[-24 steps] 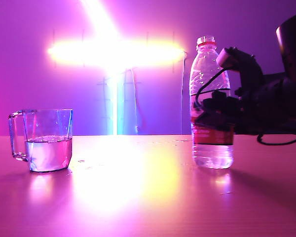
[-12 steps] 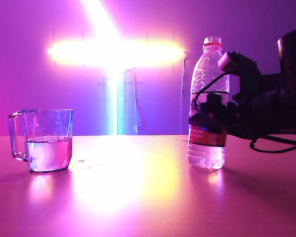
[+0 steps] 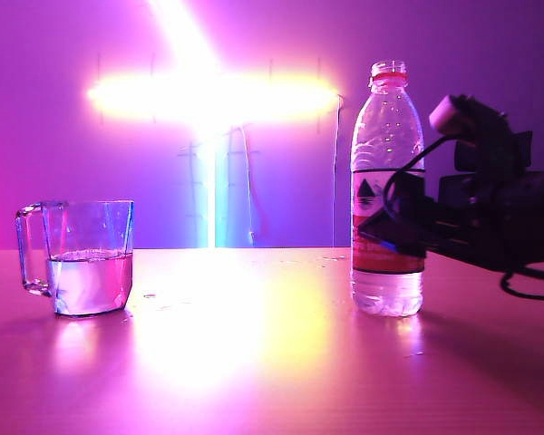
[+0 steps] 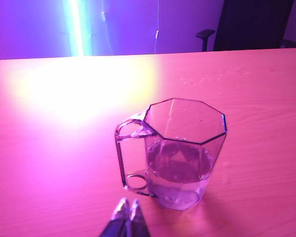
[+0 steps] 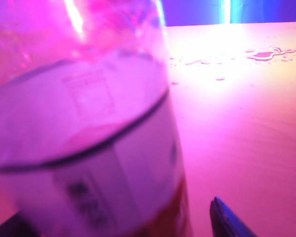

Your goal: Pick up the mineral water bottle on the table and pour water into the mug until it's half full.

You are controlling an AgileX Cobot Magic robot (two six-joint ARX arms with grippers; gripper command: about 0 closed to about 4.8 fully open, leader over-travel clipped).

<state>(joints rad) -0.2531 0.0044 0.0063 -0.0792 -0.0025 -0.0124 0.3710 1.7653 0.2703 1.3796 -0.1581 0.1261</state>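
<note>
The mineral water bottle [image 3: 387, 190] stands upright on the table [image 3: 254, 362] at the right, uncapped, with water low in it. My right gripper [image 3: 387, 228] is open around its label. In the right wrist view the bottle [image 5: 89, 148] fills the left of the frame and one finger [image 5: 224, 219] stands apart from its side; the other finger is hidden. The mug [image 3: 89, 258] sits at the left, about half full of water [image 3: 91, 283]. In the left wrist view my left gripper [image 4: 128, 208] hangs shut just short of the mug [image 4: 185, 148], near its handle.
Spilled drops [image 5: 266, 53] lie on the table beyond the bottle, and a few small ones [image 3: 150, 295] lie beside the mug. Bright light tubes [image 3: 208, 95] glare on the back wall. An office chair [image 4: 251, 24] stands behind the table's far edge.
The right gripper's jaws have spread off the bottle and the hand has drawn back to the right. The bottle, leaning half a second ago, now stands upright. Mug and left gripper are unmoved.
</note>
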